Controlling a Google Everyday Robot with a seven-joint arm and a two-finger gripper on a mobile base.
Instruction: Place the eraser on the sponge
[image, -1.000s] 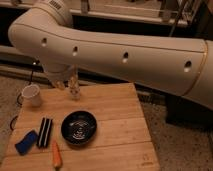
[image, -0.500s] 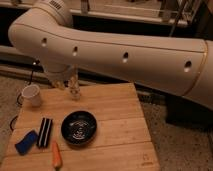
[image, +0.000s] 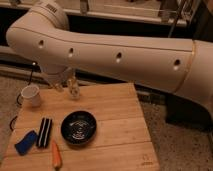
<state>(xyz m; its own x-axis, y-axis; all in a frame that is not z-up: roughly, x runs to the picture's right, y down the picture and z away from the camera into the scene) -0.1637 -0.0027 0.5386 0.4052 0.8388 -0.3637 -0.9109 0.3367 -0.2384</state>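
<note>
Camera view: the eraser (image: 45, 132) is laid on the counter (image: 117, 112) at the sponge's (image: 26, 142) 2 o'clock — beside it, not on it — and the gripper (image: 73, 91), its state not to be told, is held apart at the eraser's 1 o'clock, so a reach down to the eraser is judged to be called for.
</note>
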